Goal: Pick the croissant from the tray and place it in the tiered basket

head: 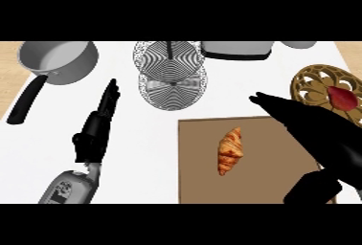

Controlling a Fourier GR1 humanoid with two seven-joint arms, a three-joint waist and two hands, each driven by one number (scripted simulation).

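The croissant (231, 150) lies on the brown tray (201, 182), the right hand (311, 131) just right of it with fingers released, the left hand (96, 131) likewise released.

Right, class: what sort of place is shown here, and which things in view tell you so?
Most likely a kitchen counter. A grey saucepan with a black handle stands on the white worktop, a croissant lies on a brown tray, and a wire tiered basket stands behind it.
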